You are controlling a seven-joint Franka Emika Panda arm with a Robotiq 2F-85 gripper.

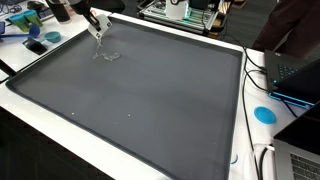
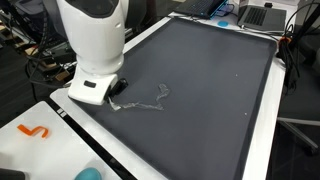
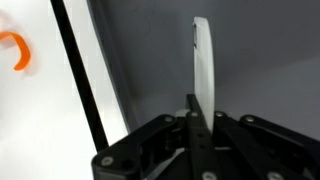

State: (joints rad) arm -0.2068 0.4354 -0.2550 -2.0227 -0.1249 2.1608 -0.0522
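A thin whitish cord lies in loose curves on the dark grey mat (image 1: 150,95) near one corner, seen in both exterior views (image 1: 106,56) (image 2: 148,101). My gripper (image 1: 97,28) (image 2: 117,90) stands over one end of it, close to the mat's edge. In the wrist view the two dark fingers (image 3: 192,118) are pressed together, and a flat white piece runs out from between them over the mat. The gripper is shut on this piece. The large white arm body (image 2: 95,40) hides the mat corner behind it.
The mat (image 2: 215,80) covers most of a white table (image 2: 40,150). An orange curl (image 2: 35,131) (image 3: 15,50) lies on a separate white table beside this one. A blue disc (image 1: 264,114), a laptop (image 1: 296,75) and cables sit along one side; clutter lies beyond the far edge.
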